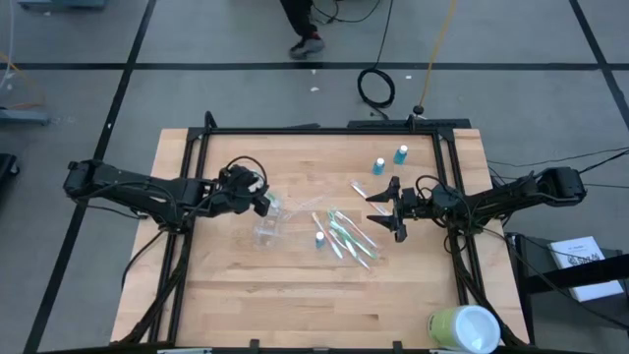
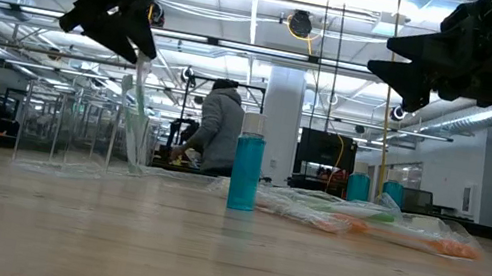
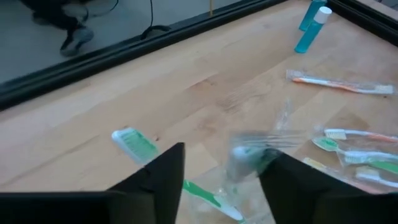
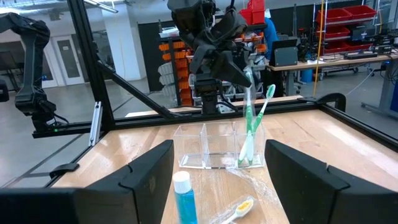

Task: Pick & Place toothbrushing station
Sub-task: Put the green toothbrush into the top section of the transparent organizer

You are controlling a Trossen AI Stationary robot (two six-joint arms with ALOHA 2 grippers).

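Note:
A clear plastic holder with three compartments stands on the table's left half. Two white-and-green toothbrushes stand tilted in one end compartment, heads up, leaning on its wall. My left gripper hovers open just above them. Several more toothbrushes lie in clear wrappers mid-table. One blue white-capped tube stands beside them; two others stand near the far edge. My right gripper is open and raised right of the pile, pointing at the holder. My left gripper stands open around the top end of one standing toothbrush, coming from above at a slant. The brush's lower end rests in the holder. Whether a finger still touches it, I cannot tell.
A large pale green-and-white cup lies at the table's near right corner. A black frame runs along the table's far edge and sides. One orange-tipped toothbrush lies apart toward the far tubes. A person is in the room beyond.

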